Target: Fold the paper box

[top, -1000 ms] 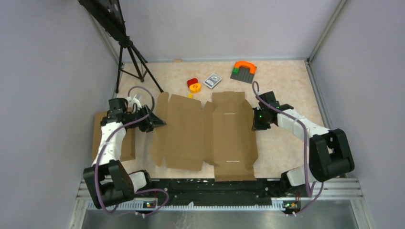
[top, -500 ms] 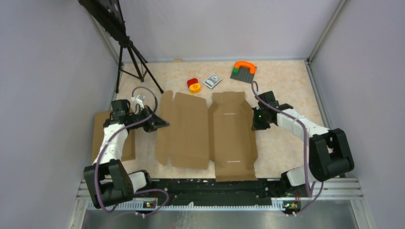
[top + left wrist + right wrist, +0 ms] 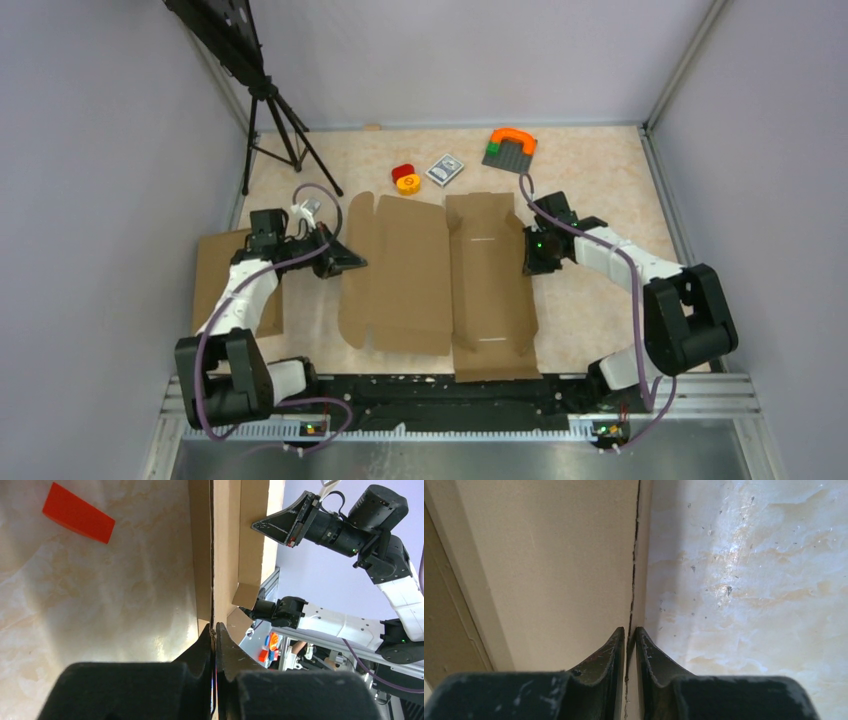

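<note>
- Your left gripper (image 3: 352,258), jaws clamped on the paper box (image 3: 430,270)'s left edge, has pushed it rightward since a second ago.
- The box lies just nearside of the card deck (image 3: 445,168).
- Your right gripper (image 3: 527,256), near-right of the deck, straddles the opposite edge; whether it pinches, you cannot tell.

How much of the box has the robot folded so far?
Hardly any yet. Done: the paper box lies spread out as a mostly flat sheet. In hand: the left claw pinches its left edge and the right claw pinches its right edge. Left: folding up the sides, tucking the flaps and closing it.
</note>
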